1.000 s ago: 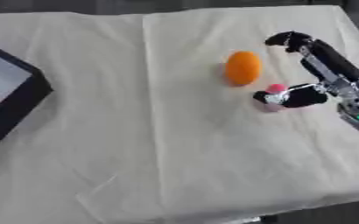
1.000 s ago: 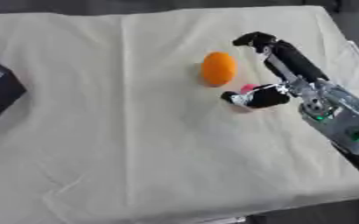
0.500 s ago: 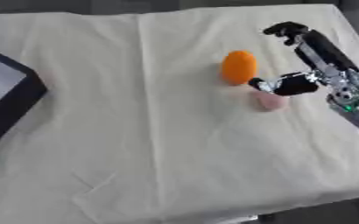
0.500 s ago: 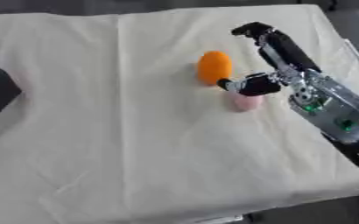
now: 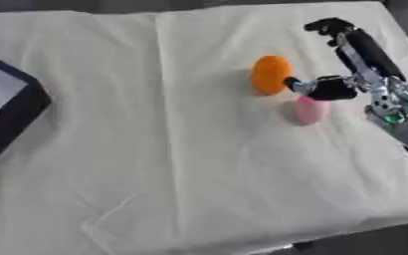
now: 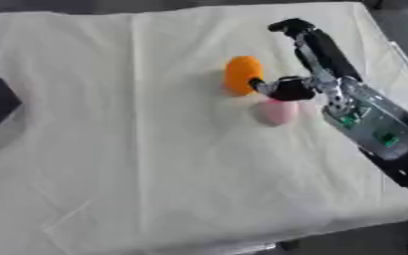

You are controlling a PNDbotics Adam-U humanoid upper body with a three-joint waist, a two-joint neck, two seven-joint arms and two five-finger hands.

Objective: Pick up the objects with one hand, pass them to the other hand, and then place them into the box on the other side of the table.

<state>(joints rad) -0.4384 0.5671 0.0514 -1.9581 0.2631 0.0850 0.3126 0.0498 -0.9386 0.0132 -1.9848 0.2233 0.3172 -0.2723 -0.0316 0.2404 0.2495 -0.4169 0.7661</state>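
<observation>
An orange egg-shaped object lies on the cream cloth right of centre. Just below and to its right lies a small pink rounded object. My right hand comes in from the right edge above both. Its fingers bend over with their tips pointing left, and its thumb points left, with the tip close to the orange object and just above the pink one. It holds nothing. The dark-rimmed box sits at the left edge. My left hand is out of sight.
A cream cloth with creases covers the whole table. The box at the left holds something pale and pink, only partly in view. The table's front edge runs along the bottom and its right edge lies behind my right arm.
My right hand has moved off the pink object and shifted toward the far edge, its thumb now beside the orange object. The pink object stays on the cloth.
</observation>
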